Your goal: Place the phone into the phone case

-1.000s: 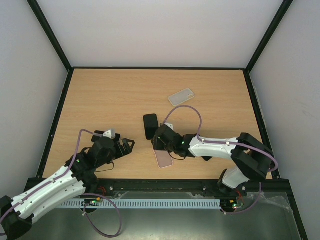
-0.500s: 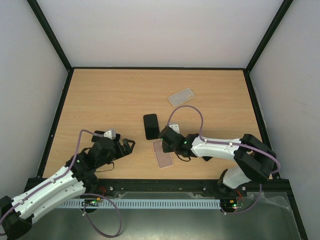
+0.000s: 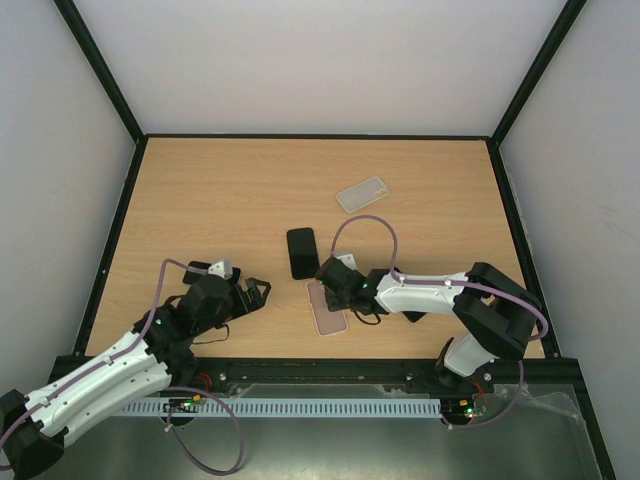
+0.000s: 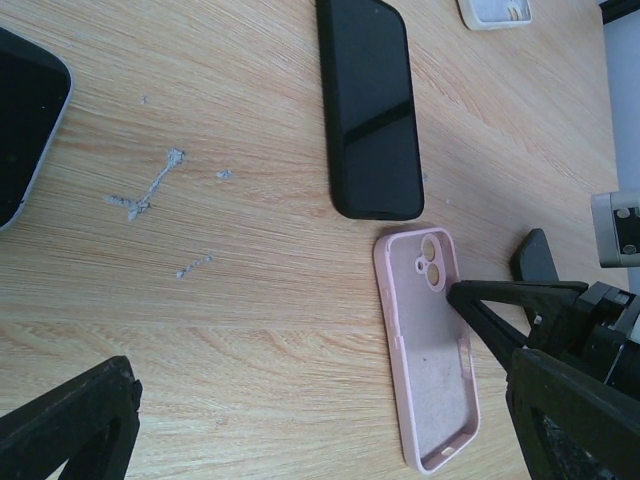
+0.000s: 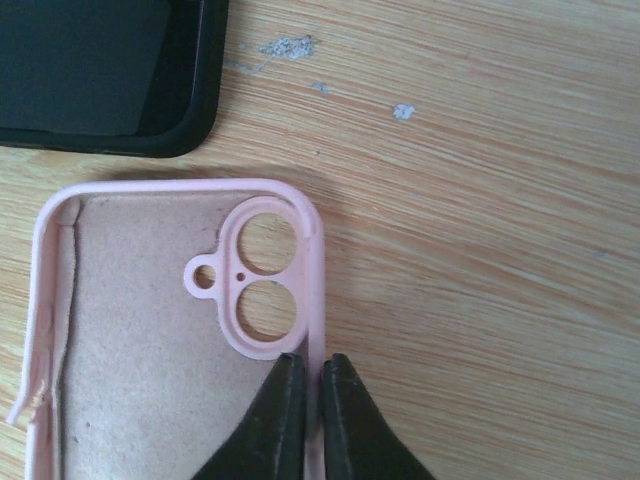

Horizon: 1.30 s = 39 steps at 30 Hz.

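The phone [image 3: 301,253] is a black slab lying flat on the wooden table, also seen in the left wrist view [image 4: 370,105] and the right wrist view [image 5: 110,70]. Just near-right of it the pink phone case [image 3: 325,310] lies hollow side up, with its camera cut-outs toward the phone [image 4: 428,345] [image 5: 150,340]. My right gripper [image 3: 332,292] [image 5: 311,375] is shut on the case's right side wall just below the camera ring. My left gripper [image 3: 255,290] [image 4: 325,430] stands wide open to the left of the case, holding nothing.
A clear case [image 3: 363,193] [image 4: 495,12] lies farther back toward the right. A dark device with a pale rim [image 4: 25,120] shows at the left edge of the left wrist view. Black frame rails and white walls bound the table [image 3: 220,190].
The right gripper's jaws have closed onto the pink case's side wall, after shifting slightly right along it. The left arm has stayed put.
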Available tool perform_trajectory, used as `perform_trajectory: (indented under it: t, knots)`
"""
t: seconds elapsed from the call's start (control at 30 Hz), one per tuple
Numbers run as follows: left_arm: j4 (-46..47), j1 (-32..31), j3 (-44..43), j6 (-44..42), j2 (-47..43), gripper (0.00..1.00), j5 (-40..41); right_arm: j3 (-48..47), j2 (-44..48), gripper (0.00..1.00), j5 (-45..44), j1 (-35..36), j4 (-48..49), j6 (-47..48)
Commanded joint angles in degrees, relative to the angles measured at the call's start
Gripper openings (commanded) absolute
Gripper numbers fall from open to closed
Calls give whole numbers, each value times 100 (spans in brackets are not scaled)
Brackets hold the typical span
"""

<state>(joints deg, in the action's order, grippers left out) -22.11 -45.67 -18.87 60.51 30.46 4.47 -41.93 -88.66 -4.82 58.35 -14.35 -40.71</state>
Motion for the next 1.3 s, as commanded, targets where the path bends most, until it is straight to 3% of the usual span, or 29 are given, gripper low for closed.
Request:
perform_trajectory:
  t: [0.0,0.2,0.43,0.47,0.6,0.8,1.1,1.27]
  knots:
    - [94,34,37,-4,63,99,-34,26,-34,3,-15,-25,-81,-29]
    - [226,32,45,-24,119,99,-140,103,69,2,226,-25,193,-286]
    - [699,36,59,-114,711,97,-519,499,239,2,1204,10,1430,-1017]
    - [921,32,83,-154,927,95,-664,564,211,2,1559,23,1920,-1178]
    - [1479,33,205,-360,1273,91,-735,643,100,2,1828,28,2391,-1430]
    - [1854,32,202,-802,1837,81,-270,902,-118,2,2141,28,3100,-1841]
    - [2441,32,366,-874,2781,66,-179,1183,-376,2,2136,19,3742,-1761]
    - [2793,32,367,-933,3298,57,-312,1229,-358,2,2008,19,3496,-1534]
